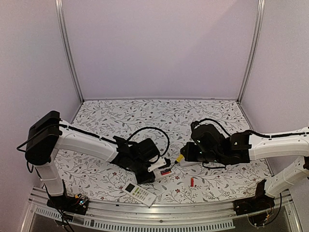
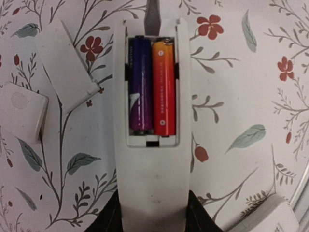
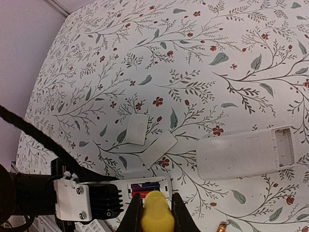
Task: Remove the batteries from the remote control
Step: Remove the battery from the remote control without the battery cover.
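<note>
The left gripper (image 2: 153,215) has its two fingers closed tight on the near end of a white remote (image 2: 152,179), which is back side up. Its wrist camera looks right into the remote's open slot. Two batteries (image 2: 152,87) lie side by side in there, a purple one (image 2: 140,87) and a red-orange one (image 2: 164,87). The thin tip of a screwdriver (image 2: 151,12) pokes in at the far end of the remote, just past the slot. From above I can't see this well. There the remote is only a small white bit with a dab of red.

The right gripper (image 3: 155,218) is closed on the screwdriver's yellow handle (image 3: 157,208). Its camera shows more things. Two white lids (image 3: 136,129) lie flat just beyond the held remote. A second remote (image 3: 246,157) lies off to one side, back up, with its slot open.

A loose red battery (image 1: 191,181) lies on the flowered table (image 1: 145,116), near the held remote on the right arm's side. Only the top view shows the whole of a third remote (image 1: 139,193). It lies buttons up, close to the held remote, by the table's near edge.
</note>
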Action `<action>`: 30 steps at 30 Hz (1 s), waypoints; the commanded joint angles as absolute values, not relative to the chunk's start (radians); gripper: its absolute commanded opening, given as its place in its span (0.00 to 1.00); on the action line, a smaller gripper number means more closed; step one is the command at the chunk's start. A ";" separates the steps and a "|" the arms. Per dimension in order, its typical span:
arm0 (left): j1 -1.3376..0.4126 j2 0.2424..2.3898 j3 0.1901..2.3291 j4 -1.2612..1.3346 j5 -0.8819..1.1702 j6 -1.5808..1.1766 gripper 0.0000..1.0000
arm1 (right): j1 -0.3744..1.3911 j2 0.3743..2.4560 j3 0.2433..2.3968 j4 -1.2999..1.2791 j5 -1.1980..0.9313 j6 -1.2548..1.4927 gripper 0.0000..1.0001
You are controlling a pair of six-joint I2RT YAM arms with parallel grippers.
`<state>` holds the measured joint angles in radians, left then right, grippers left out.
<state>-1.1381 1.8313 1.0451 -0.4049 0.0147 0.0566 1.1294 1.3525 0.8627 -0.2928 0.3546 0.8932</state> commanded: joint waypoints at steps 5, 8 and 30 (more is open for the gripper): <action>-1.155 1.890 1.031 -0.446 0.005 0.071 0.27 | 1.131 1.377 0.851 -0.312 0.348 0.895 0.00; -1.155 1.890 1.031 -0.446 0.006 0.072 0.27 | 1.132 1.371 0.852 -0.324 0.363 0.896 0.00; -1.155 1.893 1.032 -0.450 0.009 0.073 0.26 | 1.135 1.376 0.797 -0.244 0.321 0.943 0.00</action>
